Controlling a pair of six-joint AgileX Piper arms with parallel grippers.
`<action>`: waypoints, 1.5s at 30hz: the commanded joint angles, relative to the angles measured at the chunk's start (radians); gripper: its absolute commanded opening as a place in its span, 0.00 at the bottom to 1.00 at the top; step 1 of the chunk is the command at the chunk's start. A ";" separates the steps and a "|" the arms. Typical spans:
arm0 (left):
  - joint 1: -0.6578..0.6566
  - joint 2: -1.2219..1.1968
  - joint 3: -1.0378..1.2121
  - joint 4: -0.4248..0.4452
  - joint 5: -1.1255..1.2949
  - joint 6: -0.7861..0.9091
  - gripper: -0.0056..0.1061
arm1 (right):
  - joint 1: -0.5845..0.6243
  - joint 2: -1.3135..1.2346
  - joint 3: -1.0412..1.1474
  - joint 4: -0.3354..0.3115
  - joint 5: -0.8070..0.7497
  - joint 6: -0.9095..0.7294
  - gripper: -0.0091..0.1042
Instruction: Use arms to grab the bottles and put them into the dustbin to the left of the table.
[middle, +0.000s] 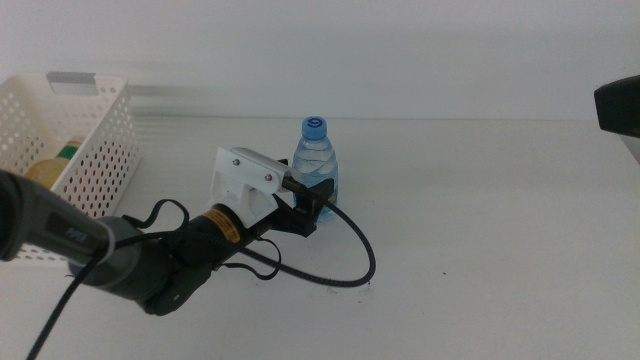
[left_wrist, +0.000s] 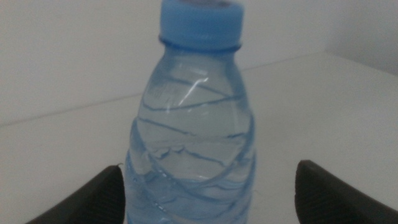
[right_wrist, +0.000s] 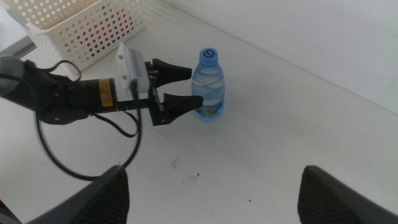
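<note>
1. The squat clear water bottle with a blue cap (middle: 316, 160) stands upright on the plain white counter (middle: 480, 230), near the middle of it and well apart from the basket.
2. The left claw (middle: 318, 202) of the matte black left arm (middle: 130, 260) is at the bottle, low on its body. Its two dark jaws are open, one on each side of the bottle.
3. In the left wrist view the bottle (left_wrist: 193, 143) fills the space between the jaws. One jaw seems to be just beside the bottle wall or touching it, and the other jaw is apart from it.
4. In the right wrist view the same left claw (right_wrist: 193, 87) shows its two wedge-shaped jaws spread around the lower half of the bottle (right_wrist: 209, 87). I cannot tell if they press on it.
5. A black cable (middle: 340, 262) runs in a loop from the left wrist over the counter.
6. The white rectangular plastic basket with rows of small holes (middle: 95, 150) stands at the left edge of the counter. Through its open top a yellow bottle with a green part (middle: 55, 165) is visible inside it.
7. The right claw (right_wrist: 211, 205) is raised above the counter, well apart from the bottle, and its jaws are wide open and hold nothing. In the middle view only a dark part (middle: 618, 105) of the right arm shows at the right edge.
</note>
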 joint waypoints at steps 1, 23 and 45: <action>0.000 0.028 -0.038 0.007 0.016 -0.018 0.89 | 0.002 -0.004 -0.006 -0.004 -0.009 -0.005 0.80; 0.017 0.151 -0.274 0.135 0.202 -0.099 0.57 | 0.002 -0.004 -0.006 -0.004 -0.009 0.021 0.80; 0.063 -0.383 -0.559 -0.011 1.344 -0.109 0.10 | 0.002 -0.004 -0.006 -0.004 -0.009 0.021 0.80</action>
